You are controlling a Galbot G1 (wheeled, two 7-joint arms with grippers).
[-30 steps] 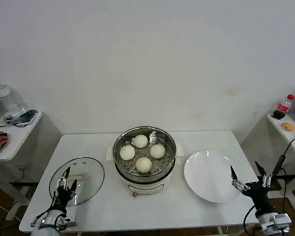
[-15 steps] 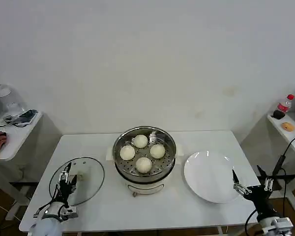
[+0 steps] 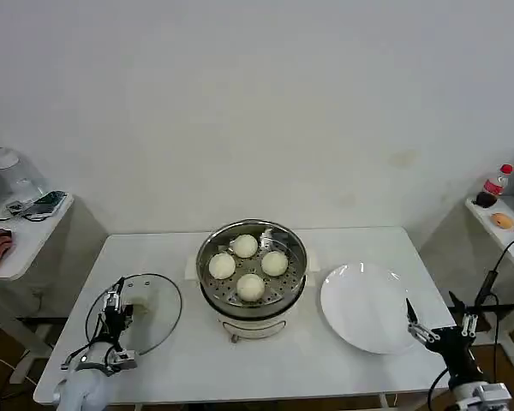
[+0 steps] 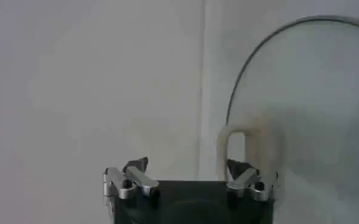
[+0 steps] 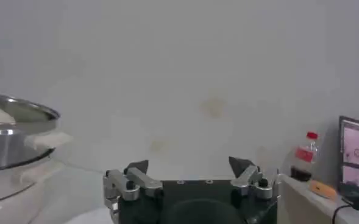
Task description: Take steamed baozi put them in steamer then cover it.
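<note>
While 4 round off-white baozi sit in the shiny steel steamer, the left claw spreads wide over the round glass lid; the right claw, also wide, hangs beside the white bench.

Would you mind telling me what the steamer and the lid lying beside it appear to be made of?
The steamer looks like polished stainless steel, shiny with a perforated tray, on a white, probably plastic base. The lid appears to be clear glass with a metal rim, since the table shows through it.

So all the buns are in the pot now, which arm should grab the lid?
Probably the left. The left gripper is open right at the glass lid, near its handle. The right gripper sits beyond the white plate, across the steamer.
</note>
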